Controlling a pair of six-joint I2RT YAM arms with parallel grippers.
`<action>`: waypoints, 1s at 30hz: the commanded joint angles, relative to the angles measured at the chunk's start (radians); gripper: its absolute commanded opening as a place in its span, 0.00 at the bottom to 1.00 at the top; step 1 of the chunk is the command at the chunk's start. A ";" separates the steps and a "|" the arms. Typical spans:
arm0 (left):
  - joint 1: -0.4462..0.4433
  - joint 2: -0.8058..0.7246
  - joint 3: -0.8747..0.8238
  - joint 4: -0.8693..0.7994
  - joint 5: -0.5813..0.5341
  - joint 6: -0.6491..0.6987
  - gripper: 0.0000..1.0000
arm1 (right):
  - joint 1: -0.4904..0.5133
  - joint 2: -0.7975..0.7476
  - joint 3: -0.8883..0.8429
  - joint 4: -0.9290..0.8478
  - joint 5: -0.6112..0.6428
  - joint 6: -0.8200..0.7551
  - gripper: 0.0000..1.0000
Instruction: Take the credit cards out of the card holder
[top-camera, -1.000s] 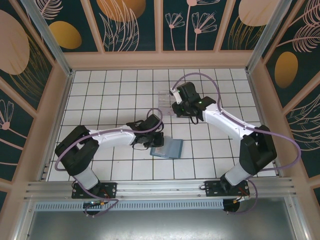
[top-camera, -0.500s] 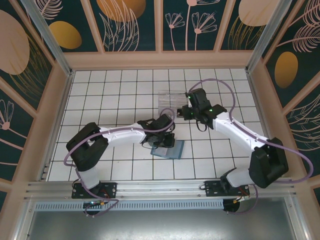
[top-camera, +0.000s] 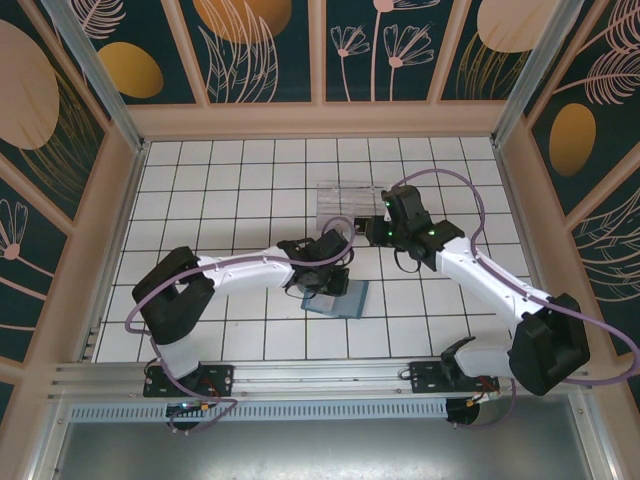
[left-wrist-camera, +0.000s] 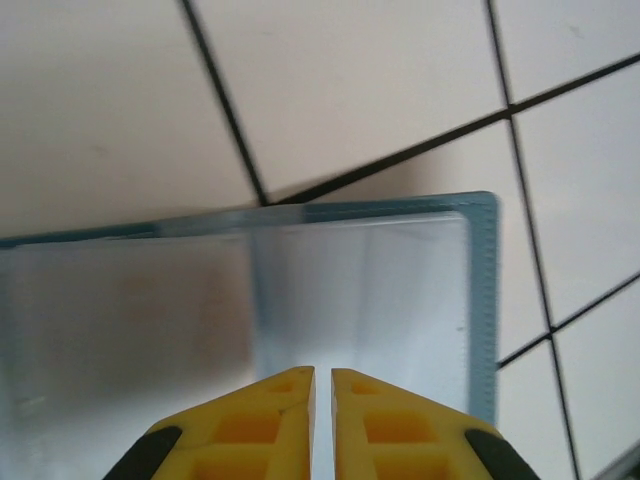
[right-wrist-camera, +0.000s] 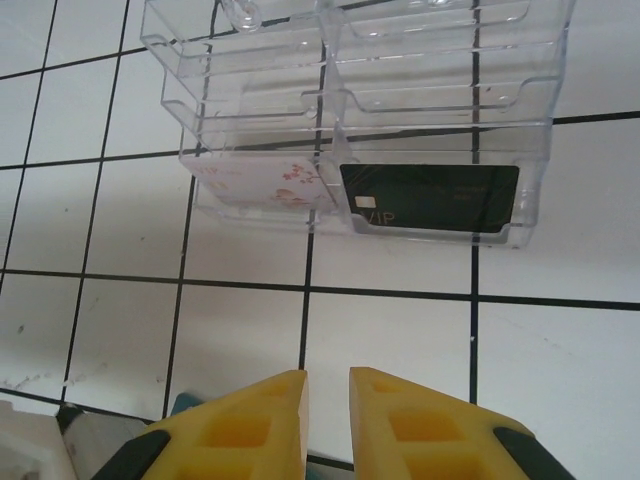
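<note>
While the left end effector (left-wrist-camera: 322, 376) hangs low over the open card holder (left-wrist-camera: 380, 290), its yellow jaws are pressed almost together, and nothing shows pinched between them. The card holder lies flat on the tiled tabletop (top-camera: 200, 200), between the two arms and just under the left wrist. Two credit cards sit apart from it, in the lowest tier of the clear tray (right-wrist-camera: 545, 90). The black credit card (right-wrist-camera: 430, 196) is in the right pocket and the pale blossom-printed credit card (right-wrist-camera: 255, 185) in the left. The right end effector (right-wrist-camera: 328, 385) hovers near the tray's front edge, its jaws parted by a narrow gap and empty.

The holder's lining is blurred this close, so I cannot tell whether any pocket has another card in it; it looks bare, perhaps. The step in hand, as I judge it, is working the holder for anything left inside. To do that well, the left jaws should open just enough to straddle a card's edge. They should come in shallow along the pocket mouth and pinch card alone, not lining. The holder looks light and would likely drag, so the pull should run straight along the pocket, and the right arm could press a free corner down.
</note>
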 joint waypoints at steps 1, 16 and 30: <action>0.002 -0.019 0.026 -0.134 -0.148 0.005 0.13 | 0.000 0.011 -0.009 0.038 -0.037 0.035 0.19; 0.005 0.047 0.023 -0.211 -0.216 -0.005 0.13 | 0.000 0.039 -0.001 0.037 -0.053 0.026 0.19; 0.002 0.080 0.032 -0.117 -0.048 0.020 0.12 | 0.000 0.037 -0.012 0.045 -0.083 0.033 0.19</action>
